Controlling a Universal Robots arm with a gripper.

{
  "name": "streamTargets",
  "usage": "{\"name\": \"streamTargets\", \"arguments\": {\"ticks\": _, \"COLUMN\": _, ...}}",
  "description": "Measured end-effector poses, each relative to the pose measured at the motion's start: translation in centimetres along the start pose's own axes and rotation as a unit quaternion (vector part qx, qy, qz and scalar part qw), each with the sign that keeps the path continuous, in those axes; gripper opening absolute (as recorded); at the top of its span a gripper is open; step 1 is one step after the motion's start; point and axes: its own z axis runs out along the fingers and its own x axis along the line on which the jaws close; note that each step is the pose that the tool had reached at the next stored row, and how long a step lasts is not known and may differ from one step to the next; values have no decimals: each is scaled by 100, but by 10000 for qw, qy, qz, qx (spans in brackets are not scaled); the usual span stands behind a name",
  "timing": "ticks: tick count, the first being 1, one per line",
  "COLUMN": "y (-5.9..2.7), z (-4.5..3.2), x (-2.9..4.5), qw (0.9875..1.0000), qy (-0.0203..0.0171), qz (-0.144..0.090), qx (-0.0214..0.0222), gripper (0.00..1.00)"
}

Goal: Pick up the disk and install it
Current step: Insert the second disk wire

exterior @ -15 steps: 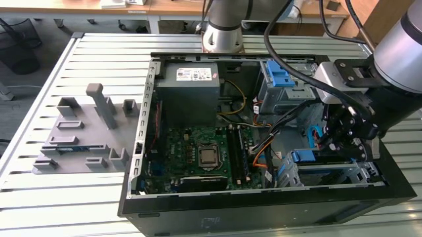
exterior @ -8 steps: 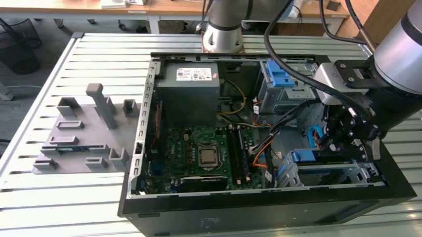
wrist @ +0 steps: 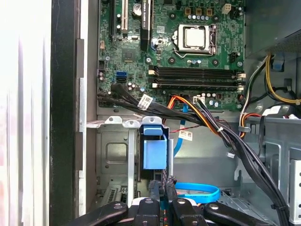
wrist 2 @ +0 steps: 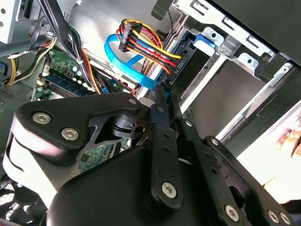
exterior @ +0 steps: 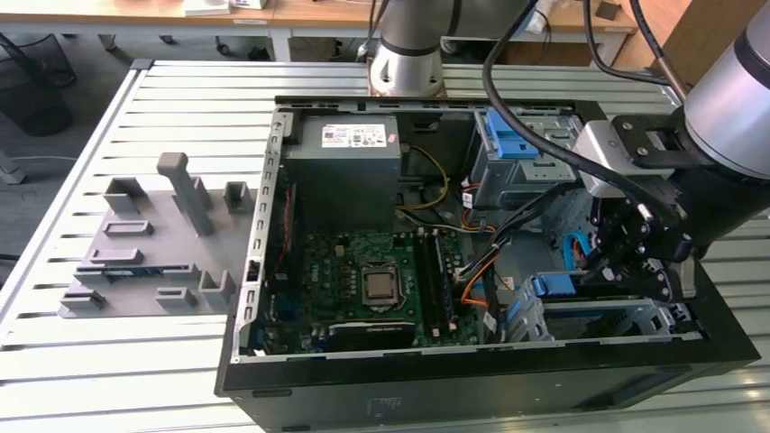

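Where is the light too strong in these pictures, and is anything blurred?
In the first wrist view, the strip beside the case wall is washed out white. In the second wrist view, the gripper linkage looms close and soft, with glare outside the drive cage. The exterior view is evenly lit.

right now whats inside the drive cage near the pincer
A blue bracket stands in the drive cage, with the pincer at its end. The drive itself is hidden by the cage walls.

A: Can you make out the black linkage gripper's (exterior: 644, 262) fingertips?
B: No, its own links cover them in both wrist views.
A: And the blue-bracketed silver disk (wrist: 154, 150)?
B: Only its blue end shows; the grey metal drive cage (wrist: 115, 155) hides the body.
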Motion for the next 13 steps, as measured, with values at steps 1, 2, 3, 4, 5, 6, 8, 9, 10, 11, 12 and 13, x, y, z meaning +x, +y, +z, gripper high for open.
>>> {"name": "streamTargets", "arguments": {"ticks": 1, "y": 0, "z": 0, "x": 1, "qw": 10000, "qy": 1, "qz": 0, "qx": 0, "gripper": 17}}
{"name": "streamTargets", "arguments": {"ticks": 2, "y": 0, "z": 1, "x": 2, "qw": 10000, "qy": 2, "qz": 0, "qx": 0, "gripper": 17}}
{"name": "streamTargets", "arguments": {"ticks": 3, "y": 0, "z": 2, "x": 2, "qw": 10000, "qy": 5, "qz": 0, "qx": 0, "gripper": 17}}
{"name": "streamTargets", "arguments": {"ticks": 4, "y": 0, "z": 4, "x": 2, "qw": 10000, "qy": 6, "qz": 0, "qx": 0, "gripper": 17}}
{"name": "streamTargets", "arguments": {"ticks": 5, "y": 0, "z": 6, "x": 3, "qw": 10000, "qy": 6, "qz": 0, "qx": 0, "gripper": 17}}
{"name": "streamTargets", "arguments": {"ticks": 6, "y": -2, "z": 8, "x": 3, "qw": 10000, "qy": 6, "qz": 0, "qx": 1, "gripper": 17}}
{"name": "streamTargets", "arguments": {"ticks": 8, "y": -4, "z": 14, "x": 3, "qw": 10000, "qy": 5, "qz": 0, "qx": 0, "gripper": 17}}
{"name": "streamTargets", "arguments": {"ticks": 9, "y": -5, "z": 16, "x": 3, "qw": 10000, "qy": 6, "qz": 0, "qx": 0, "gripper": 17}}
{"name": "streamTargets", "arguments": {"ticks": 10, "y": -7, "z": 18, "x": 3, "qw": 10000, "qy": 6, "qz": -1, "qx": 1, "gripper": 17}}
{"name": "streamTargets", "arguments": {"ticks": 11, "y": -8, "z": 19, "x": 4, "qw": 10000, "qy": 6, "qz": -1, "qx": 1, "gripper": 17}}
{"name": "streamTargets", "arguments": {"ticks": 12, "y": -13, "z": 24, "x": 4, "qw": 10000, "qy": 6, "qz": -1, "qx": 1, "gripper": 17}}
{"name": "streamTargets", "arguments": {"ticks": 13, "y": -15, "z": 33, "x": 4, "qw": 10000, "qy": 2, "qz": -1, "qx": 0, "gripper": 17}}
